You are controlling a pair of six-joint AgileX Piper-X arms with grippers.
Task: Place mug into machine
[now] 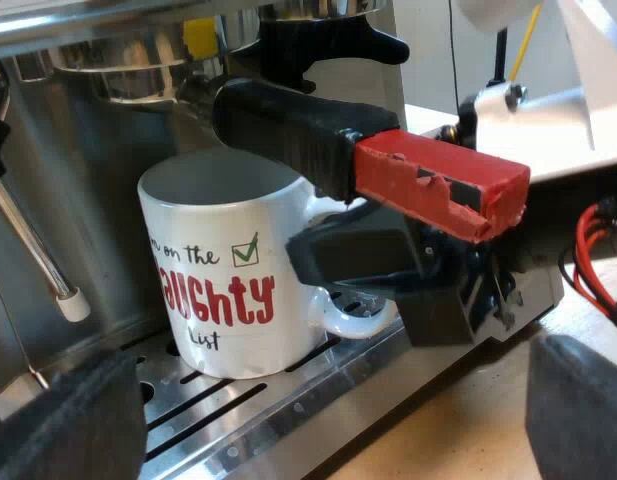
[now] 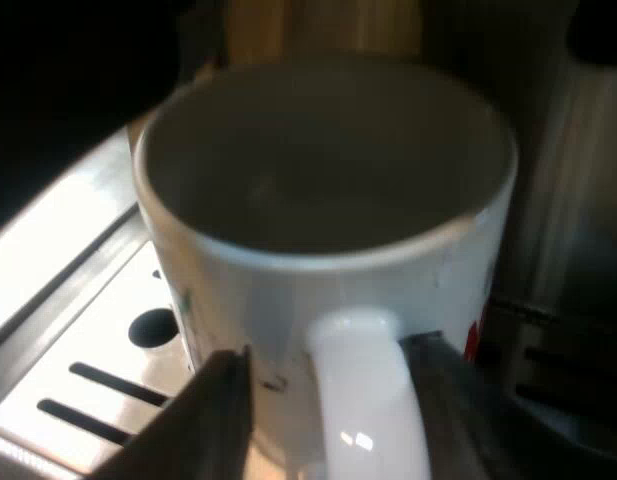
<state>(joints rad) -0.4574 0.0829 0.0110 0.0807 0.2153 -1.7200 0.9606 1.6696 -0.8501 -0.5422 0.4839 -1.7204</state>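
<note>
The mug (image 1: pixel 223 270) stands on the drip tray (image 1: pixel 308 405) under the locked holder (image 1: pixel 288 130), placed to catch coffee, its handle at the mug's six o'clock toward the right gripper (image 2: pixel 333 390), whose jaws straddle it loosely, unclamped, while the left gripper (image 1: pixel 323 430) hangs with jaws gaping, empty.

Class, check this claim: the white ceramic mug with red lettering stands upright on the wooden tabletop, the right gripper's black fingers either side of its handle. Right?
Wrong in one respect: the white ceramic mug stands upright on the espresso machine's slotted metal drip tray, not the tabletop, as the left wrist view shows. The right gripper does straddle its handle.
</note>
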